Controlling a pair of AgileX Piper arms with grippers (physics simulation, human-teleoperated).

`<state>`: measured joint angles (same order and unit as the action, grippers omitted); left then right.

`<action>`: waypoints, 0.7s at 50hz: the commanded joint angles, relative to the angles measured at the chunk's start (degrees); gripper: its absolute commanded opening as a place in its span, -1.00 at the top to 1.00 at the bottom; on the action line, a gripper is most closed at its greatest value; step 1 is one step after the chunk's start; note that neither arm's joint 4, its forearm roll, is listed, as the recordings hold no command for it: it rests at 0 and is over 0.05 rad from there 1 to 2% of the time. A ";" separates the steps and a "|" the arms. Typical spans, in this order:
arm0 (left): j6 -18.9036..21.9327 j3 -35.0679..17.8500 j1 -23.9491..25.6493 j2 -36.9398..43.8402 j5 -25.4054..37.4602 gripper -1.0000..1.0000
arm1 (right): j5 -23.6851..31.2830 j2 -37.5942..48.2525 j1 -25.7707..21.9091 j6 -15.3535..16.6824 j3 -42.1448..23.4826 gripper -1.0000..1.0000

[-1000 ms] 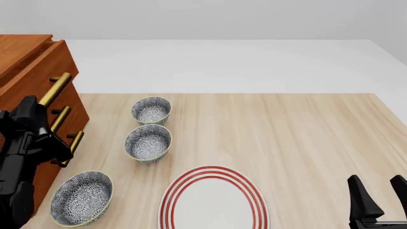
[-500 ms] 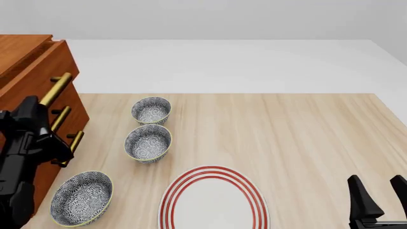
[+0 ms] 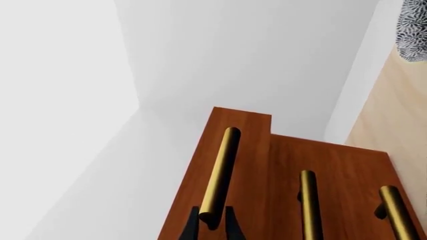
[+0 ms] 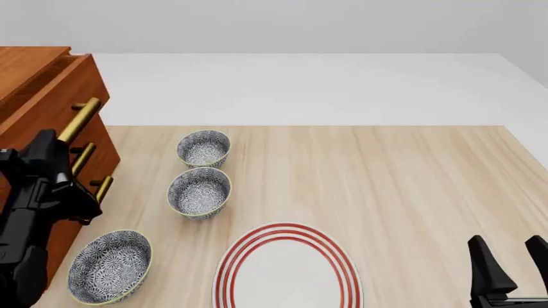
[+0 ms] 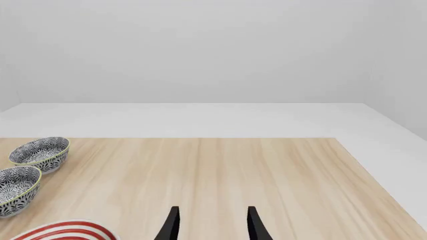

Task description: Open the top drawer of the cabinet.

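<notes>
The cabinet point(image 4: 43, 122) stands at the table's point(image 4: 385, 186) far left edge, its top drawer point(image 4: 60, 96) jutting slightly proud of the two below, as the step in the wood shows in the left wrist view. The left gripper point(image 3: 212, 225) is clamped on the top drawer's handle point(image 3: 219, 177), one black finger on each side of the brass bar near its lower end; from the front the arm hides the grip itself, so how firmly it bites is hard to judge. Just right of the cabinet sit three patterned bowls: a near bowl point(image 4: 110, 266), a middle bowl point(image 4: 199, 192) and a far bowl point(image 4: 204, 148). Right of those, at the near edge, lies a red-ringed plate point(image 4: 287, 269). At the far right, the right gripper point(image 4: 511, 263) hangs low over bare wood, its fingers spread apart and holding nothing, well away from everything else.
</notes>
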<state>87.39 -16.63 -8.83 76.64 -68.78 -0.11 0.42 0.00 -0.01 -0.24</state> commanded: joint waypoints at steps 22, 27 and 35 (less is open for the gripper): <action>0.10 3.97 1.53 -1.06 2.30 1.00 | 0.00 0.01 0.01 0.00 0.00 -1.00; 0.10 4.11 1.64 -0.97 2.06 1.00 | 0.00 0.00 0.00 0.00 0.00 -1.00; 0.12 4.30 1.79 -0.59 1.46 1.00 | 0.00 0.01 0.00 -0.01 0.00 -1.00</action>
<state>87.20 -16.21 -7.78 75.93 -68.32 -0.11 0.43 0.00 -0.01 -0.24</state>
